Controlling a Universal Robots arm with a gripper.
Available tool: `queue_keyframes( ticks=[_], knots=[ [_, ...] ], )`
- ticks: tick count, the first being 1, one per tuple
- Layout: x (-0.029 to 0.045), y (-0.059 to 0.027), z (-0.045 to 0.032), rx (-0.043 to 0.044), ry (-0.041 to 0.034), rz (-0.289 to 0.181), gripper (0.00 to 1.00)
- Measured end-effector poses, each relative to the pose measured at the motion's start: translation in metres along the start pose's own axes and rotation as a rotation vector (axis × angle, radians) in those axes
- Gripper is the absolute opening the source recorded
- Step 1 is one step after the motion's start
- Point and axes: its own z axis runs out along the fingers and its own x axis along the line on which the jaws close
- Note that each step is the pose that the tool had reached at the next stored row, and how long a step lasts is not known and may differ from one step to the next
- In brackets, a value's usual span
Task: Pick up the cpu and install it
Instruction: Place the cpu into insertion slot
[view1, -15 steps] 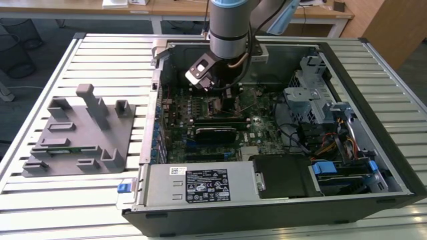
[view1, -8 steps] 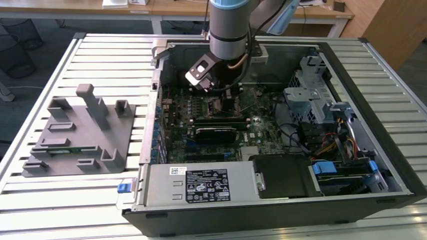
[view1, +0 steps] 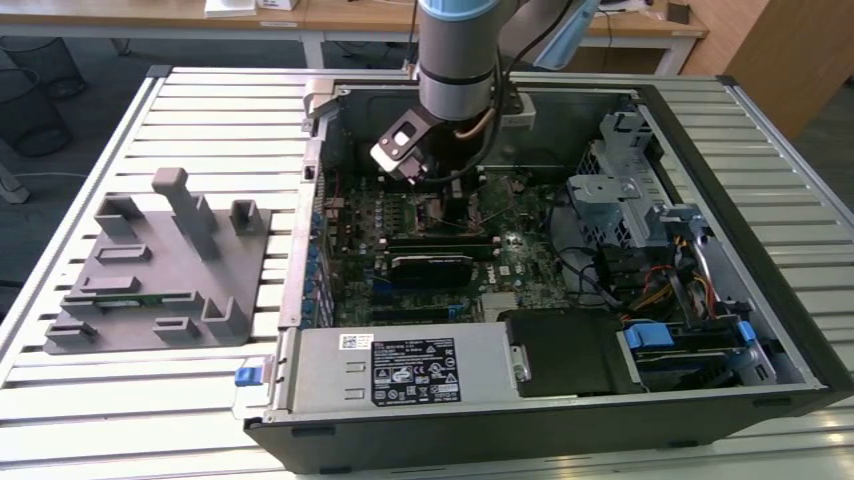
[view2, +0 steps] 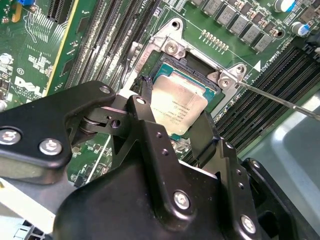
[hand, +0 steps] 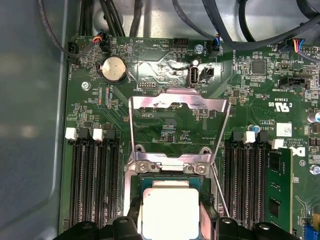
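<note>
Gripper (view2: 175, 114) sits low inside the computer case (view1: 534, 432), which is on the exterior view's right of the table (view1: 174, 400). The jaws are narrowed onto the cpu (view2: 178, 106), with the fingers (view2: 145, 102) pressing two opposite edges. The cpu is level at the socket (view2: 164, 70); I cannot tell whether it is seated or just above. The load plate (hand: 176, 98) stands flipped open.

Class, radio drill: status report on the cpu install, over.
Gripper low at socket, around cpu; grip unclear. Cpu inside socket frame. Load plate open, lever released, neither over cpu.
</note>
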Motion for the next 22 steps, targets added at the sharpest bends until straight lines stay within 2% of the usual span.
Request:
queue_keyframes(
  ticks=[22],
  knots=[
    [0.0011,-0.0006,0.0032,-0.0003,0.0005,0.002,0.55]
  ],
)
